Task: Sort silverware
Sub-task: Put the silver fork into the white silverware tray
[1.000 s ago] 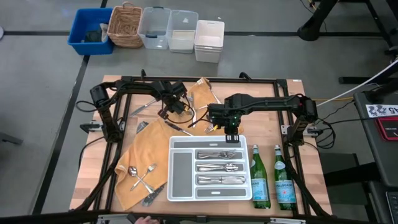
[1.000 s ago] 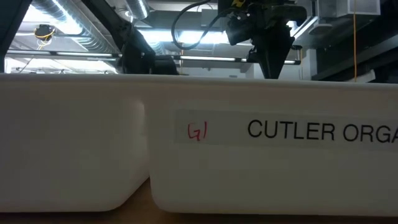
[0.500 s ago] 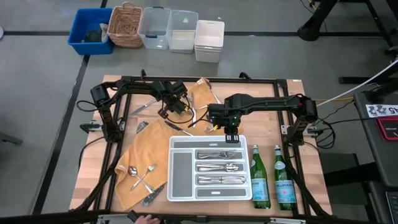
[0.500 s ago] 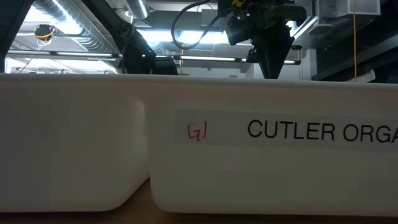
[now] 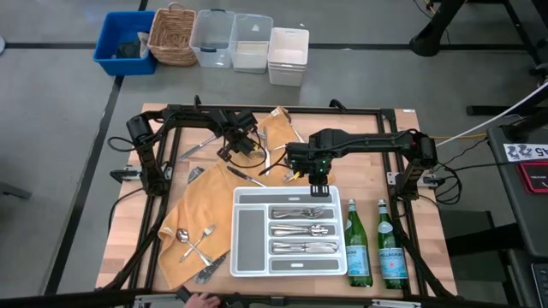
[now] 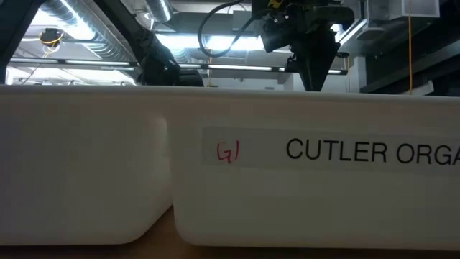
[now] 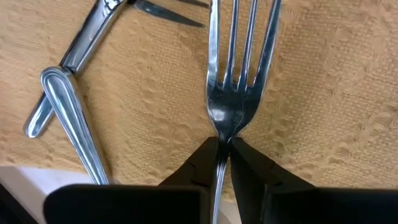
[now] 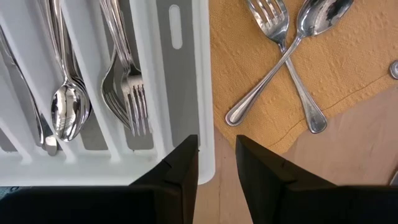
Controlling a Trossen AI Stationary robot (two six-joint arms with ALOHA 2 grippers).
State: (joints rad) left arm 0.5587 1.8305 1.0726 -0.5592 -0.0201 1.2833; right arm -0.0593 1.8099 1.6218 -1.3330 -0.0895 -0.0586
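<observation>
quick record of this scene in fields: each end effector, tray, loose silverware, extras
left end effector: shut on a fork, over the yellow cloth
right end effector: open, empty, above the tray's edge
tray: white, divided; forks and spoons in narrow slots, wide slot empty
loose silverware: crossed fork and spoon on the cloth
extras: two green bottles beside the tray

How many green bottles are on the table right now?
2: both stand side by side at the table's right front, just right of the white tray, first bottle nearest it, second bottle beyond.
</observation>
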